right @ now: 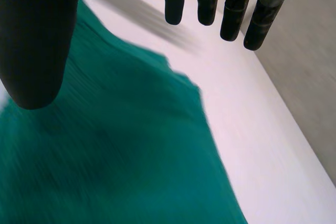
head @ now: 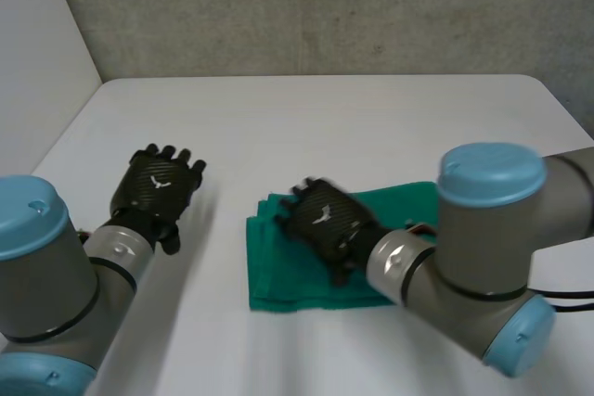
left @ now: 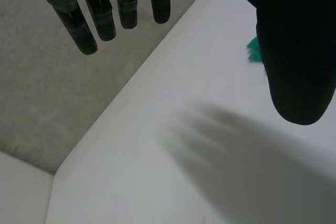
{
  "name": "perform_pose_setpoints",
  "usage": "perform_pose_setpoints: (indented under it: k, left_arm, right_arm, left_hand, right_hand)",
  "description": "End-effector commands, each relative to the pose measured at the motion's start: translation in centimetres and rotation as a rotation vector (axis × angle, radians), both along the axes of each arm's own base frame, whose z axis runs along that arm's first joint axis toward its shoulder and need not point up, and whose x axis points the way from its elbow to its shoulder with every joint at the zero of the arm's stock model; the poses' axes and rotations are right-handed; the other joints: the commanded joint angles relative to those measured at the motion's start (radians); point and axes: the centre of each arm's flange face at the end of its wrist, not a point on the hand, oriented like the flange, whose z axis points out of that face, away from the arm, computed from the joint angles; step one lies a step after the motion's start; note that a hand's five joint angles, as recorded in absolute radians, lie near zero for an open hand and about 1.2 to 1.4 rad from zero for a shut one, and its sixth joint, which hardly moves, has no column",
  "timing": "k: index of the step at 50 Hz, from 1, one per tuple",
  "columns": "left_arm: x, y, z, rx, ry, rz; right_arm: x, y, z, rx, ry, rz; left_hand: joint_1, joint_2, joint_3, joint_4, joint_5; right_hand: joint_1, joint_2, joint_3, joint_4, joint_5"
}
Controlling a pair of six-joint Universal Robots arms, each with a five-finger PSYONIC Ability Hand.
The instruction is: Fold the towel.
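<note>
A green towel (head: 278, 277) lies folded into a thick rectangle on the white table (head: 325, 118), just right of the middle. My right hand (head: 325, 220) hovers over the towel's left part, palm down. In the right wrist view its fingers (right: 233, 9) are straight and its thumb stands apart, with the towel (right: 131, 156) spread under the palm and nothing held. My left hand (head: 160, 183) is over bare table to the left of the towel, apart from it. Its fingers (left: 105, 14) are straight and empty, and a corner of the towel (left: 255, 51) peeks past the thumb.
A grey wall (head: 325, 6) rises behind the table's far edge. The table's far edge (left: 131, 93) runs beyond the left hand's fingertips. My right arm (head: 483, 257) covers the towel's right end.
</note>
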Motion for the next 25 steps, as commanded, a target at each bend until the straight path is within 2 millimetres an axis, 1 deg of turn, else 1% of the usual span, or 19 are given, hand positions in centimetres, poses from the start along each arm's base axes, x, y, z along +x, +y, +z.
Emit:
perform_pose_setpoints:
  k: [1,2,3,4,5,6,7,8,10,13,14,16,17,20,21,24,25]
  left_arm:
    - [-1.6,1.1,0.3,-0.020,0.008,-0.061]
    - [-1.8,1.1,0.4,-0.022,0.011,-0.064]
    - [-2.2,1.4,0.5,-0.030,0.015,-0.082]
    - [-2.4,1.5,0.5,-0.033,0.017,-0.089]
    - [-2.6,1.6,0.5,-0.034,0.017,-0.093]
    - [-2.7,1.7,0.5,-0.037,0.019,-0.099]
    - [-3.0,1.8,0.4,-0.038,0.018,-0.109]
    - [-3.0,1.8,0.4,-0.038,0.018,-0.109]
    - [-3.4,2.0,0.3,-0.038,0.020,-0.122]
    - [-3.5,2.1,0.1,-0.034,0.018,-0.126]
    - [-3.6,2.2,0.0,-0.031,0.016,-0.130]
    - [-3.6,2.3,-0.1,-0.031,0.014,-0.130]
    - [-3.6,2.2,-0.1,-0.029,0.013,-0.129]
    - [-3.5,2.3,-0.2,-0.026,0.013,-0.127]
    - [-3.5,2.3,-0.1,-0.027,0.012,-0.127]
    - [-3.4,2.4,-0.2,-0.022,0.011,-0.126]
    - [-3.4,2.5,-0.2,-0.024,0.011,-0.126]
  right_arm:
    - [-7.3,-4.8,2.5,0.031,-0.060,-0.322]
    - [-8.7,-5.0,2.1,0.058,-0.060,-0.351]
    - [-9.3,-5.0,1.8,0.072,-0.060,-0.359]
    - [-9.3,-5.0,1.8,0.072,-0.060,-0.359]
    - [-9.8,-5.1,1.6,0.084,-0.060,-0.368]
    - [-11.7,-5.3,0.5,0.136,-0.051,-0.410]
    - [-11.8,-5.3,0.5,0.136,-0.051,-0.410]
    - [-12.5,-5.4,0.2,0.148,-0.049,-0.430]
    - [-15.2,-6.2,-1.1,0.193,-0.033,-0.510]
    - [-16.6,-6.6,-1.6,0.207,-0.024,-0.538]
    - [-17.2,-6.6,-1.9,0.213,-0.020,-0.536]
    - [-17.5,-6.7,-2.2,0.224,-0.020,-0.530]
    - [-17.7,-6.8,-2.3,0.231,-0.024,-0.527]
    - [-17.6,-6.9,-2.9,0.258,-0.032,-0.519]
    - [-17.5,-7.0,-3.3,0.275,-0.031,-0.517]
    - [-17.5,-7.3,-3.5,0.282,-0.030,-0.520]
    - [-17.6,-7.4,-3.4,0.278,-0.030,-0.521]
  left_hand:
    - [-0.019,-0.024,-0.034,-0.026,-0.045]
    - [-0.019,-0.024,-0.034,-0.026,-0.045]
    - [-0.019,-0.024,-0.034,-0.026,-0.045]
    - [-0.019,-0.024,-0.034,-0.026,-0.045]
    - [-0.019,-0.023,-0.033,-0.026,-0.044]
    - [-0.019,-0.023,-0.033,-0.026,-0.044]
    - [-0.019,-0.023,-0.033,-0.026,-0.044]
    - [-0.019,-0.023,-0.033,-0.026,-0.044]
    - [-0.019,-0.023,-0.033,-0.026,-0.044]
    - [-0.019,-0.023,-0.033,-0.026,-0.044]
    - [-0.019,-0.023,-0.033,-0.026,-0.044]
    - [-0.019,-0.023,-0.033,-0.026,-0.044]
    - [-0.019,-0.024,-0.034,-0.026,-0.045]
    - [-0.019,-0.024,-0.034,-0.026,-0.045]
    - [-0.019,-0.024,-0.034,-0.026,-0.045]
    - [-0.019,-0.024,-0.034,-0.026,-0.045]
    - [-0.019,-0.024,-0.034,-0.026,-0.045]
  right_hand:
    - [-0.023,-0.045,-0.034,-0.052,-0.058]
    - [-0.023,-0.045,-0.034,-0.052,-0.058]
    - [-0.023,-0.045,-0.034,-0.052,-0.058]
    - [-0.023,-0.045,-0.034,-0.052,-0.058]
    - [-0.023,-0.045,-0.034,-0.052,-0.058]
    - [-0.023,-0.045,-0.034,-0.052,-0.058]
    - [-0.023,-0.045,-0.034,-0.052,-0.058]
    - [-0.023,-0.045,-0.034,-0.052,-0.058]
    - [-0.023,-0.045,-0.034,-0.052,-0.058]
    - [0.081,0.059,0.070,0.052,0.046]
    - [0.140,0.118,0.128,0.110,0.104]
    - [0.266,0.244,0.254,0.236,0.230]
    - [0.452,0.430,0.441,0.423,0.417]
    - [0.782,0.760,0.771,0.753,0.747]
    - [0.931,0.909,0.920,0.902,0.896]
    - [1.170,1.148,1.158,1.140,1.134]
    - [1.199,1.177,1.187,1.169,1.163]
